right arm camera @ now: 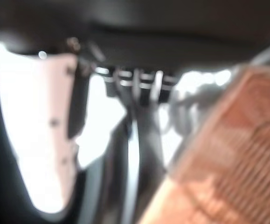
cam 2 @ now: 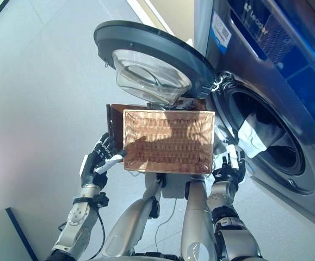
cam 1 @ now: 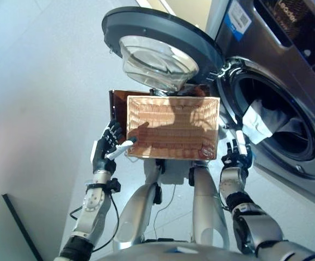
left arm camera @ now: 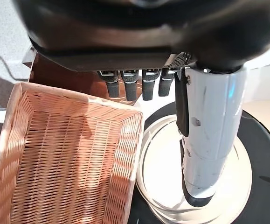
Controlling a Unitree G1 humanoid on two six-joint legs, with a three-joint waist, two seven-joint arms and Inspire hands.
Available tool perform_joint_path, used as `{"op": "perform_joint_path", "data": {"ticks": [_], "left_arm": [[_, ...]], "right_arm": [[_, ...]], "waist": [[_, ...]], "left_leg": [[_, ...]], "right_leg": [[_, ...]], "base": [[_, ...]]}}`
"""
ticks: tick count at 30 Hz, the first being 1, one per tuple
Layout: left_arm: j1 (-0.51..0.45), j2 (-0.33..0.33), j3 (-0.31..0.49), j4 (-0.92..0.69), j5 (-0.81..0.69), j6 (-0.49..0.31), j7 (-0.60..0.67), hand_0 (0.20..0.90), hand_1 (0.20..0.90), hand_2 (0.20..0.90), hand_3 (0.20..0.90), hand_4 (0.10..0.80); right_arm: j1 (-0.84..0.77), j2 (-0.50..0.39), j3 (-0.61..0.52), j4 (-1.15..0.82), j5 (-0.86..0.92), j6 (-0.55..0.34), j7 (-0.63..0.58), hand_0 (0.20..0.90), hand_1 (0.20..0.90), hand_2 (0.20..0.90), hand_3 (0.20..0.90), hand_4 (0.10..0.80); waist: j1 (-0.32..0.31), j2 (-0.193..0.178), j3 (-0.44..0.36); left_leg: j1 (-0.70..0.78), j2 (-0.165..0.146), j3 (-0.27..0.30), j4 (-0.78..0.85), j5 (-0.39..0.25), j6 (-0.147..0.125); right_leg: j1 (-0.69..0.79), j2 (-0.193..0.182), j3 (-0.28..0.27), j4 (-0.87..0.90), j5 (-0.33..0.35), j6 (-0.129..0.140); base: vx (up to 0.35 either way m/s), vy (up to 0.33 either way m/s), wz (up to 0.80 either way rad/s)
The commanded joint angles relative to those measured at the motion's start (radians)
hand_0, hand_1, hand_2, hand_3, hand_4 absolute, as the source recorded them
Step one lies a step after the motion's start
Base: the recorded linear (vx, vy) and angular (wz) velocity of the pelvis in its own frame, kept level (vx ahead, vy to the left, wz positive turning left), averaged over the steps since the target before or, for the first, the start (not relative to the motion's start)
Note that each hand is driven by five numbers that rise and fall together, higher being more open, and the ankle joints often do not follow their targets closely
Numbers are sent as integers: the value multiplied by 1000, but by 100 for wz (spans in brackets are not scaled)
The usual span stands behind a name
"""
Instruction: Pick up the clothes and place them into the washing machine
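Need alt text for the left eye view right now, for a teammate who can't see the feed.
An empty wicker basket sits before the robot beside a front-loading washing machine whose round door stands open, with white clothes hanging at the drum's mouth. The left robot hand is at the basket's left edge and the right robot hand near its right corner, both open and empty.

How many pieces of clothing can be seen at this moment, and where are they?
1: a white garment hangs over the lower rim of the washing machine drum opening. The wicker basket looks empty. More clothes may be hidden deeper in the dark drum.
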Motion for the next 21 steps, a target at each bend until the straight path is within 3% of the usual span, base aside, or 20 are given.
{"op": "perform_joint_path", "data": {"ticks": [1,8,9,21], "left_arm": [[30,-6,15,-76,-18,-102,2,900,900,900,900,800],[38,-1,18,-96,-17,-107,-2,900,900,900,900,800],[40,4,18,-98,-16,-106,-4,900,900,900,900,800],[42,30,9,-93,-23,-108,-17,900,900,900,900,800]], "right_arm": [[35,-4,-46,31,106,-67,66,900,900,900,900,800],[-15,-50,-89,71,140,-72,68,900,900,900,900,800],[-38,-62,-102,79,154,-78,65,900,900,900,900,800],[-70,-73,-99,67,160,-91,57,900,900,900,900,800]], "waist": [[12,40,-46],[13,54,-22],[13,50,1],[11,45,2]], "left_leg": [[-7,-36,-27,-30,-58,-42],[-3,-30,2,-20,-52,-22],[-59,-40,21,63,-64,-16],[-198,-43,64,217,-127,-13]], "right_leg": [[-46,22,-22,-50,25,4],[-72,35,11,-16,8,-1],[-93,29,20,5,19,-8],[-149,41,58,59,4,-26]], "base": [[5,26,-11],[-7,25,-14],[-53,-6,-7],[-16,-15,-7]]}}
